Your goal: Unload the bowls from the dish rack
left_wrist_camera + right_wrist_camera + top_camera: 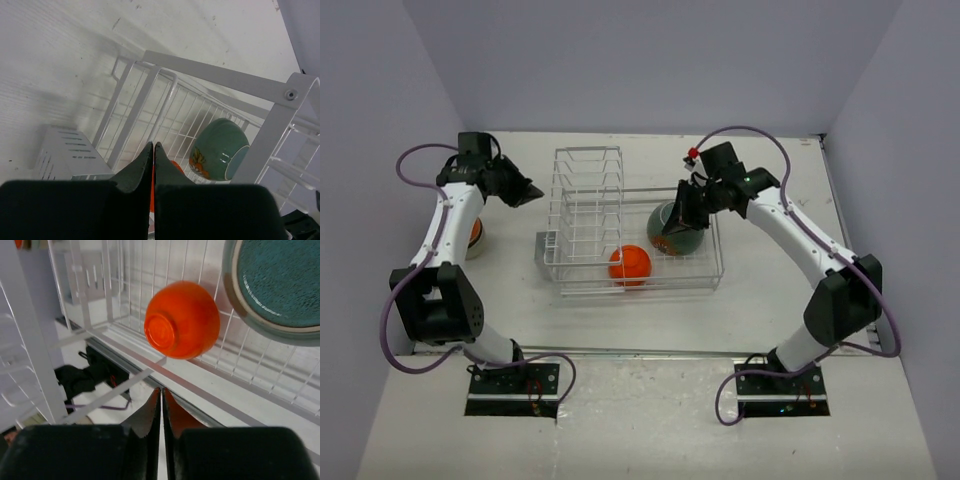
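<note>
A white table (620,320) is sitting between lilac walls (650,60). The left gripper (153,145), fingers pressed together on nothing, is hovering with the dish rack (150,100) just ahead. The right gripper (161,390), also pinched empty, is hanging over the rack, with the orange bowl (182,320) ahead of its tips and the teal bowl (280,280) ahead-right.

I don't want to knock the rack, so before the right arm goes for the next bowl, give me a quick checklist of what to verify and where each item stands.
1. Right hand open for a grasp: not ok, fingers shut, empty.
2. Left hand outside the dish rack: ok.
3. Teal bowl rim exposed to the right hand: not ok, its base faces the right wrist camera.
4. Orange bowl rim exposed: not ok, its base faces the right wrist camera.
5. Right hand's height above the dish rack: cannot tell.
</note>
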You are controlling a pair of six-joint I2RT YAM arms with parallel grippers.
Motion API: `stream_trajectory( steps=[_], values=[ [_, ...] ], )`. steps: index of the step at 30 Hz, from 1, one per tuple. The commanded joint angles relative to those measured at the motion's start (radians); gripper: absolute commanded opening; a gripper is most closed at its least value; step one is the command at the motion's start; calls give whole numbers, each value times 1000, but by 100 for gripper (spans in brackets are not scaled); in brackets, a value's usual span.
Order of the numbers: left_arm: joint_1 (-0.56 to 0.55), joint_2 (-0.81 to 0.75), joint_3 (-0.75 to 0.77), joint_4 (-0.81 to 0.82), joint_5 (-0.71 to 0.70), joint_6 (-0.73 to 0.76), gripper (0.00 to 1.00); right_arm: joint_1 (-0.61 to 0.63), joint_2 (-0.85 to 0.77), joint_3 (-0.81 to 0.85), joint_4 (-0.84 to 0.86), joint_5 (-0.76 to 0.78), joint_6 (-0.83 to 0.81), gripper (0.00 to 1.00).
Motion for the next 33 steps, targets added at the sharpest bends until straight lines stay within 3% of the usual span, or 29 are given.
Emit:
stream_trajectory(
  steps=[1, 11, 20, 33],
  values=[
    [-21, 11, 39, 25, -3, 29, 0, -29, 52, 97, -62, 69, -15, 0],
    [-53, 51, 16, 21, -52, 57, 0, -33, 355, 467, -241, 195, -92, 0],
    [-58, 110, 53, 2, -93, 77, 0, -116, 359, 438, -234, 169, -92, 0],
    [-130, 255, 114, 24, -66, 101, 0, -121, 417, 453, -230, 164, -109, 0]
  ],
)
